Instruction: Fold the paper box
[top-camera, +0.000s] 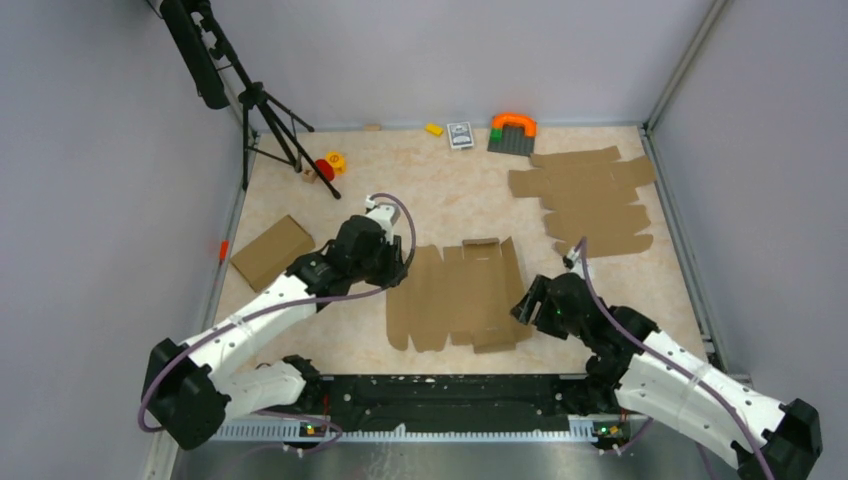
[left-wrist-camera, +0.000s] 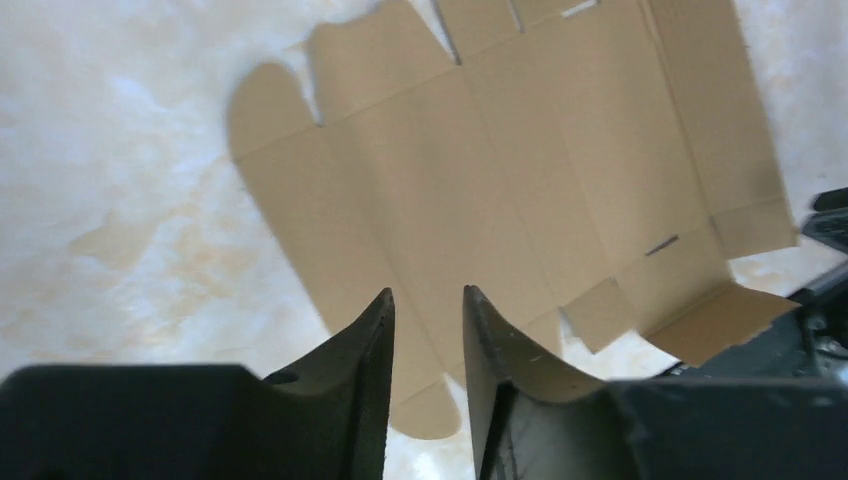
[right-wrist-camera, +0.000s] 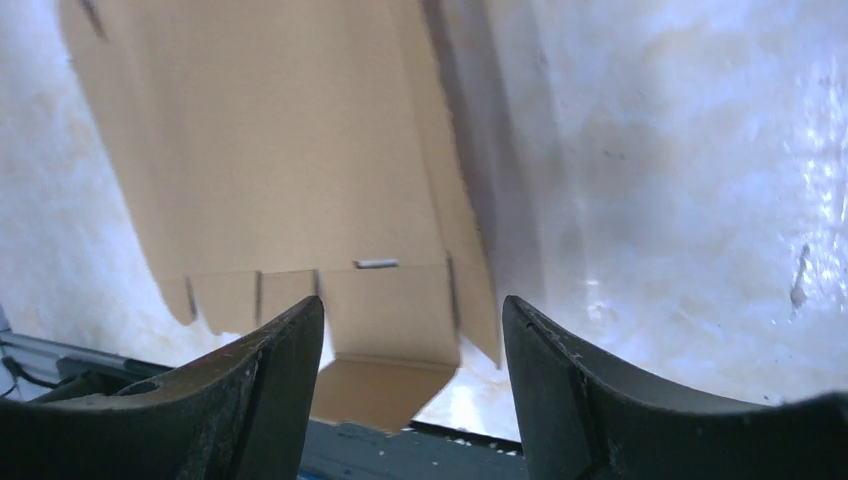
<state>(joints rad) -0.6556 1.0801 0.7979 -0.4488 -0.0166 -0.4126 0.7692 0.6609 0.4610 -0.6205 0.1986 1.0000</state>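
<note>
A plain brown cardboard die-cut paper box (top-camera: 455, 295) lies opened out on the pale marbled table (top-camera: 440, 190), in the middle near the arms' bases. It is mostly flat. Straight creases divide it into long panels, rounded tabs line its near and far edges, and small slots are cut near the flaps. The long panel on its right side tilts up off the table, casting a shadow beside it in the right wrist view. A small flap at the near right corner is lifted too (it looks darker than the rest).

The left gripper (top-camera: 398, 268) hovers over the sheet's left edge. In its wrist view the fingers (left-wrist-camera: 380, 330) stand a narrow gap apart with nothing between them, and the sheet (left-wrist-camera: 520, 180) is below.

The right gripper (top-camera: 522, 305) sits at the sheet's right edge, its jaws spread wide and empty above the cardboard (right-wrist-camera: 280, 150).

A pile of similar brown cardboard sheets (top-camera: 590, 195) lies well apart at the far right.
</note>
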